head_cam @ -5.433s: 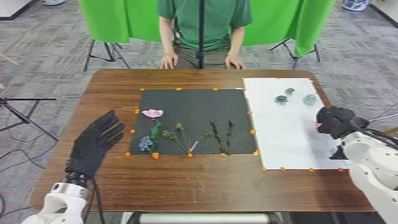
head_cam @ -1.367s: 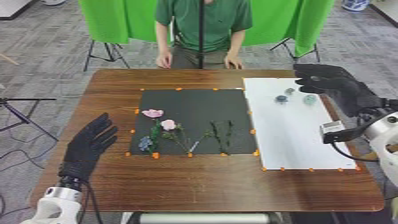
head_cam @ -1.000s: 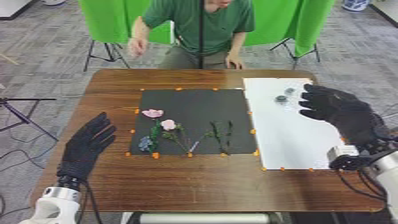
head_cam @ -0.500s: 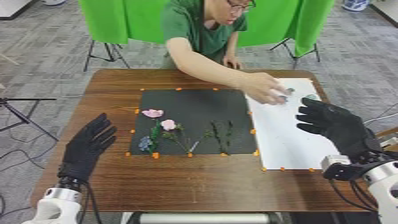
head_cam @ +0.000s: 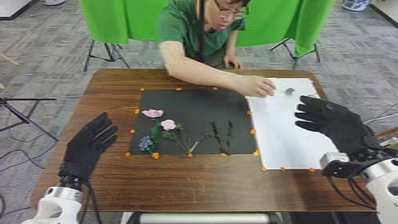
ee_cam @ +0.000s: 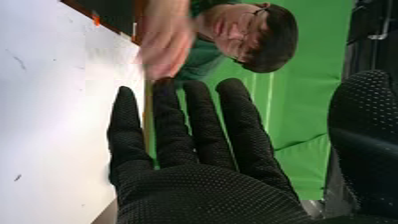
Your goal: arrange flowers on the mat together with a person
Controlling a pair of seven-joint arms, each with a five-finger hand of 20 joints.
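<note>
Green cloth [head_cam: 298, 27] hangs behind black tripod legs [head_cam: 109, 50] on a streaked grey floor [head_cam: 49, 57].

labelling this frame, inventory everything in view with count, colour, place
table: 1, brown, centre
mat: 1, black, on table
sheet: 1, white, table's right
blooms: 2, pink, mat's left half
flower cluster: 1, blue, mat's near left
stems: several, green, mat's near half
flower heads: 1+, grey-green, sheet's far end
markers: many, orange, mat and sheet edges
backdrop: 1, green, behind table
person: 1, green shirt, hand over sheet's far left
robot's left hand: 1, black, table's left
robot's right hand: 1, black, sheet's right
</note>
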